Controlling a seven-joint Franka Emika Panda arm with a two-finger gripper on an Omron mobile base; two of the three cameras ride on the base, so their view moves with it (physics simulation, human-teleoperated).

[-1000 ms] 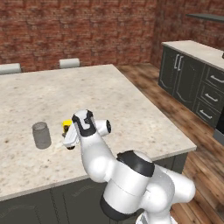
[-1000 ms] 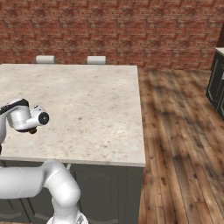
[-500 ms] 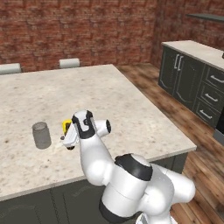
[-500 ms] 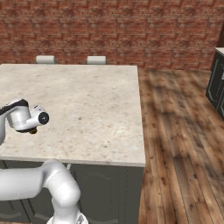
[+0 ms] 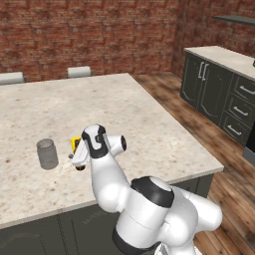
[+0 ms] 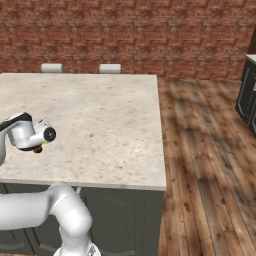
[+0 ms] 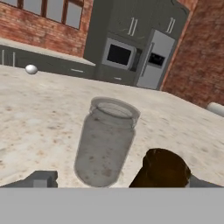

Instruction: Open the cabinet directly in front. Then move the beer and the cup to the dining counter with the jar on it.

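The claw is standing wide apart around the brown bottle on the bench, beside the jar. Glass looks slippery and breakable; hold the body.

A red brick wall runs along twelve o'clock, over a wood plank floor at three o'clock. Two pale chair backs show at the wall. Dark low cabinets with a beige top stand at two o'clock. In the hand view, a steel fridge and built-in oven sit in dark cabinetry beside windows.
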